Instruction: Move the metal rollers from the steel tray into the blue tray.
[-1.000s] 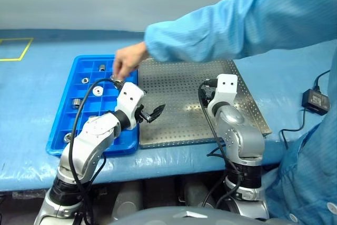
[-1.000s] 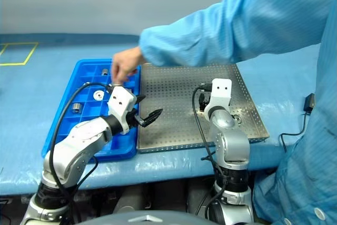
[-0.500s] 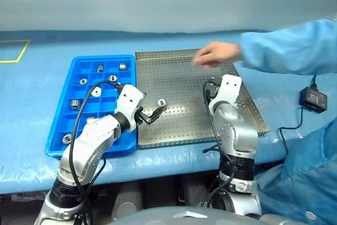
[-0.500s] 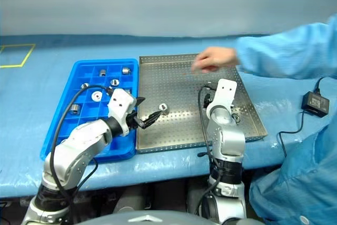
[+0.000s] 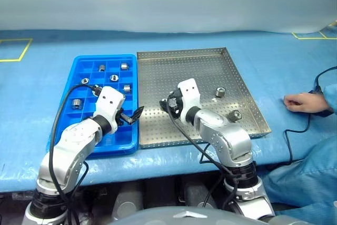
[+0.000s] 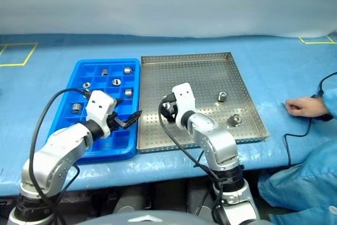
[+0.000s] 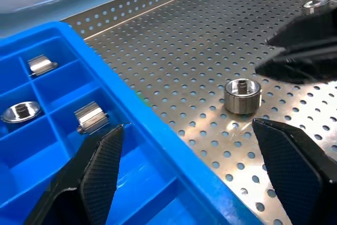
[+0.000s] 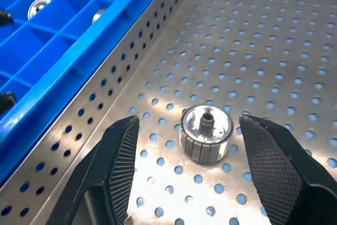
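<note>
The steel tray [image 5: 200, 72] holds three metal rollers: one near its left side [image 8: 206, 133], one at the right [image 5: 220, 92] and one by the right rim [image 5: 235, 115]. My right gripper [image 8: 188, 119] is open, low over the tray, with a finger on either side of the left roller and apart from it. That same roller [image 7: 242, 96] lies ahead of my left gripper [image 5: 132, 115], which is open and empty over the blue tray's right rim. The blue tray [image 5: 63, 130] lies against the steel tray's left side with several rollers [image 5: 126, 88] in its compartments.
A person's hand [image 5: 299, 101] rests on the light-blue table cover to the right of the steel tray, beside a black cable [image 5: 318, 80]. Yellow tape marks [image 5: 16, 51] lie at the far left.
The person's arm has drawn back off the trays to the right. My right gripper has swung left to the roller near the tray's left side. My left gripper has moved left to the blue tray's rim.
</note>
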{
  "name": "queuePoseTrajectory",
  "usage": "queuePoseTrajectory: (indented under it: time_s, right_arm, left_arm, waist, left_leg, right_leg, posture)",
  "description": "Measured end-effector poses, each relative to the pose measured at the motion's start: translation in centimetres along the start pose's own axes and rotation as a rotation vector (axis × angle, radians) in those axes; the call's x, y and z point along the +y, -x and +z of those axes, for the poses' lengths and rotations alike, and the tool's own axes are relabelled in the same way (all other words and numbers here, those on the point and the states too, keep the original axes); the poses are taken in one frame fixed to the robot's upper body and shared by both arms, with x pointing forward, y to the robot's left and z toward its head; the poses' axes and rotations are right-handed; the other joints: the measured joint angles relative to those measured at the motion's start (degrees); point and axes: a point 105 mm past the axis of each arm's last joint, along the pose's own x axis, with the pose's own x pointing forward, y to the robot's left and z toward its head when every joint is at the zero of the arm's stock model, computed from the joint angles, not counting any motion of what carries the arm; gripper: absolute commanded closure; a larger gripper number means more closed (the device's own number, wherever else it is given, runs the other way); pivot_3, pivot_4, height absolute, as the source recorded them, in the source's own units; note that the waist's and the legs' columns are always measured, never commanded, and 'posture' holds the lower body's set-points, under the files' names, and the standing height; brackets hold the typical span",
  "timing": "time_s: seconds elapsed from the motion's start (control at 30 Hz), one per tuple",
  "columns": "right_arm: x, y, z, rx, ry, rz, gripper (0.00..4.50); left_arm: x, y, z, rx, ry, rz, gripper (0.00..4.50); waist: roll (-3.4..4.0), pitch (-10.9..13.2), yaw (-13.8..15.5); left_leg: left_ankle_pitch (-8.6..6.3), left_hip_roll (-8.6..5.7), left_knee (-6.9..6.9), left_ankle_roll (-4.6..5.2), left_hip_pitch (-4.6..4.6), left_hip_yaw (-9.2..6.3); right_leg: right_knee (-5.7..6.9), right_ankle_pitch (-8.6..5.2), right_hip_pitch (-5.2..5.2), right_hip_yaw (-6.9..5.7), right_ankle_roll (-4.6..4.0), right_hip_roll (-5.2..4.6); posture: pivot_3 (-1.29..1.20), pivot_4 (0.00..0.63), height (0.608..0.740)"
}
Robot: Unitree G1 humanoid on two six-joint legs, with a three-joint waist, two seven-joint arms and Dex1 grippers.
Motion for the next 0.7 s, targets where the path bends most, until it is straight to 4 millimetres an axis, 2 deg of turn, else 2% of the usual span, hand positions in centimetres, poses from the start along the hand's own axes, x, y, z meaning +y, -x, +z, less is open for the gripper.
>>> queuePoseTrajectory:
  time_s: [0.17,0.27,0.47,0.57,0.63,0.7]
  right_arm:
    - [-0.7,-1.4,-1.1,0.002,0.03,-0.019,1.3]
    - [-1.2,-2.1,-1.0,-0.008,0.041,-0.037,1.3]
    - [-0.7,-3.3,-0.8,-0.012,0.027,-0.006,1.3]
    - [-0.6,-3.8,-1.3,0.013,-0.005,-0.01,1.91]
    - [-0.8,-4.0,-1.7,0.032,-0.025,-0.029,2.58]
    - [-1.0,-4.0,-1.5,0.032,-0.017,-0.048,2.73]
  left_arm:
    - [-0.2,0.3,0.5,-0.018,-0.01,0.009,0.24]
    - [-0.4,0.6,0.4,-0.014,-0.005,0.016,0.24]
    - [0.0,1.1,-0.1,0.007,0.005,0.051,0.24]
    - [0.0,1.4,-0.2,0.011,0.006,0.063,0.24]
    - [0.1,1.7,0.0,0.005,0.004,0.076,0.24]
    - [0.3,1.8,0.0,0.004,0.004,0.087,0.24]
  waist:
    - [0.0,0.0,0.4]
    - [0.0,0.0,0.8]
    - [0.0,0.0,2.0]
    - [-0.01,0.0,2.4]
    - [0.0,0.0,2.6]
    - [-0.01,0.0,2.8]
  left_leg:
    - [0.01,0.02,0.03,0.02,0.0,0.01]
    - [0.01,0.03,0.0,0.02,0.0,0.03]
    - [0.01,0.04,-0.02,0.01,0.0,0.0]
    - [0.01,0.03,-0.01,0.01,-0.01,0.02]
    - [0.01,0.02,-0.01,0.01,-0.02,0.01]
    - [0.01,0.03,-0.01,0.01,0.01,-0.01]
  right_leg:
    - [0.03,0.01,-0.01,0.01,0.0,0.03]
    - [0.03,0.09,-0.02,0.04,0.13,0.05]
    - [0.03,0.15,-0.03,0.01,0.23,0.07]
    - [0.02,0.15,-0.02,0.03,0.22,0.04]
    - [0.02,0.17,-0.03,0.02,0.2,0.04]
    - [0.02,0.14,-0.01,0.01,0.17,0.04]
  posture:
    - [0.15,0.15,0.74]
    - [0.17,0.15,0.74]
    - [0.2,0.15,0.74]
    - [0.21,0.15,0.74]
    - [0.21,0.15,0.74]
    - [0.22,0.15,0.74]
